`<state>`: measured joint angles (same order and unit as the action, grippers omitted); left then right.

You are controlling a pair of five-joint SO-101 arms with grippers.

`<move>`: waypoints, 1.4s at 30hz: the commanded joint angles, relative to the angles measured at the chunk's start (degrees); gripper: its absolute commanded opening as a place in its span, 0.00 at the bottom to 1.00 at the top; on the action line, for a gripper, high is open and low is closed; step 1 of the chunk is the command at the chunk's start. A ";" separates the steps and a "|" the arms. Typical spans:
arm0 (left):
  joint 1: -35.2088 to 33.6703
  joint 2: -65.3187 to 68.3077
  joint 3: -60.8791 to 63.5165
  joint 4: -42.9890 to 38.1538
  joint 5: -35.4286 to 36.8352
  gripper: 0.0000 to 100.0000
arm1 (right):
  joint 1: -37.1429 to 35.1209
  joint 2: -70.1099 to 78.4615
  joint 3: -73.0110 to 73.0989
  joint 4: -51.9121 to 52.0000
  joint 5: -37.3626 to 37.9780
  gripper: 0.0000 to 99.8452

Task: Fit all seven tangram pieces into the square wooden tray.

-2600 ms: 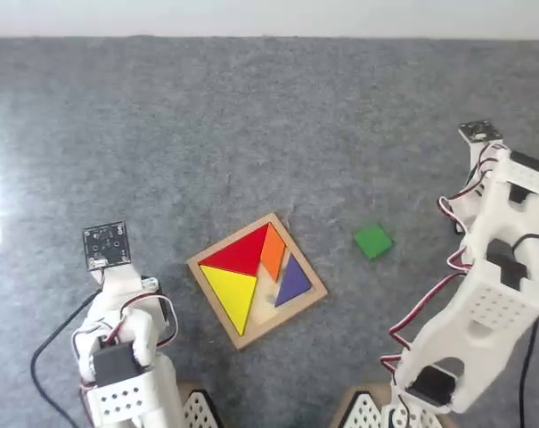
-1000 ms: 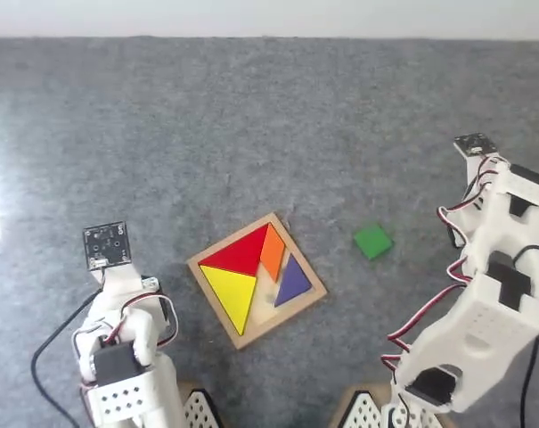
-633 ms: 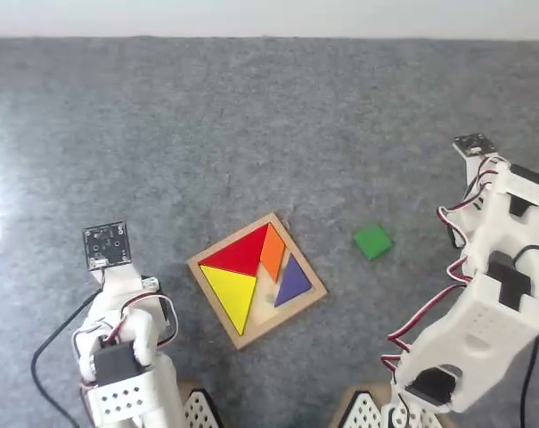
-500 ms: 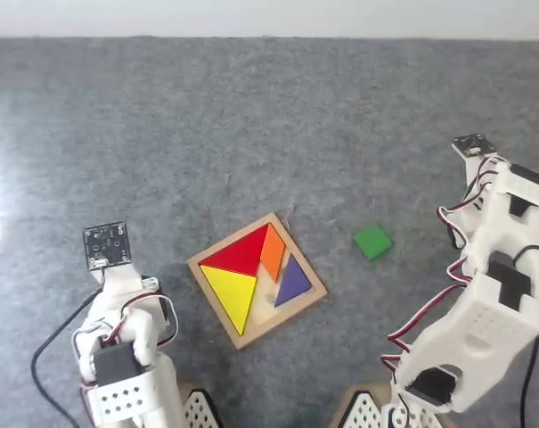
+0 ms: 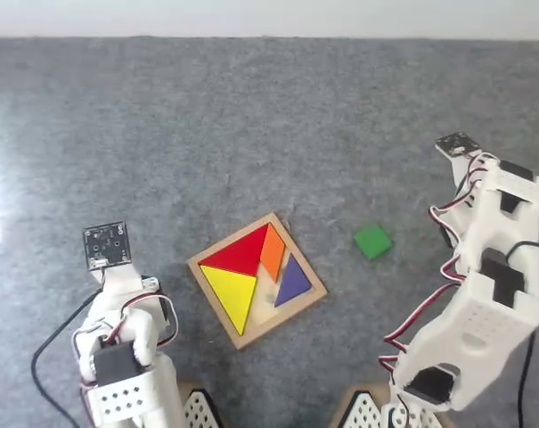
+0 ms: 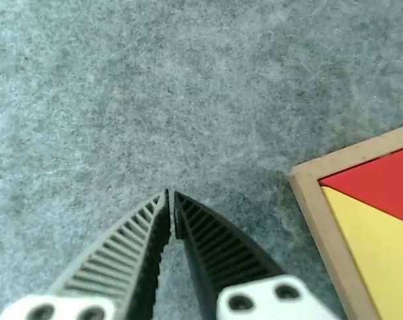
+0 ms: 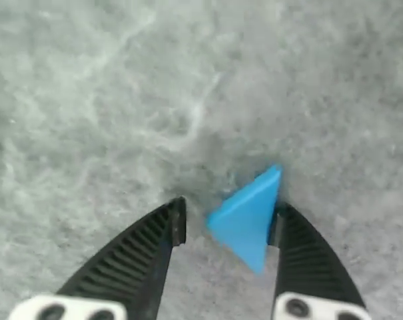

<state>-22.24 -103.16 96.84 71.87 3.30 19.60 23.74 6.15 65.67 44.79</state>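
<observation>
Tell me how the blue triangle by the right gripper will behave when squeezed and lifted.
The blue triangle looks flat and rigid, so it probably won't bend. Its slanted edges could make it pivot or slip as the right gripper closes. Small, so likely light.

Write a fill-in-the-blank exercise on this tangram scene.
The square piece lying on the table outside the wooden tray is ___. The triangle between the fingers of the right gripper is ___. The left gripper, beside the tray, is ___.
Missing words: green; blue; shut.
</observation>
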 commanded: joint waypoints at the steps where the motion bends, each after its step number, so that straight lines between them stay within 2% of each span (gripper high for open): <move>1: -0.18 -1.05 -0.40 0.44 -0.26 0.01 | -3.03 -0.22 -2.20 1.80 0.44 0.20; 10: -0.18 -1.05 -0.40 0.44 -0.26 0.01 | 0.40 -0.04 -2.02 2.07 1.14 0.20; 14: -0.18 -1.05 -0.40 0.44 -0.26 0.01 | 0.92 -0.13 0.62 1.98 4.48 0.20; 27: -0.18 -1.05 -0.40 0.44 -0.26 0.01 | 2.07 -0.04 2.02 0.31 7.03 0.20; 32: -0.18 -1.05 -0.40 0.44 -0.26 0.01 | 2.95 -0.04 2.20 0.31 7.12 0.10; 42: -0.18 -1.05 -0.40 0.44 -0.26 0.01 | 2.95 -0.75 1.49 0.84 6.95 0.10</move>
<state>-22.24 -103.16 96.84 71.87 3.30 22.51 23.56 7.03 66.11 51.56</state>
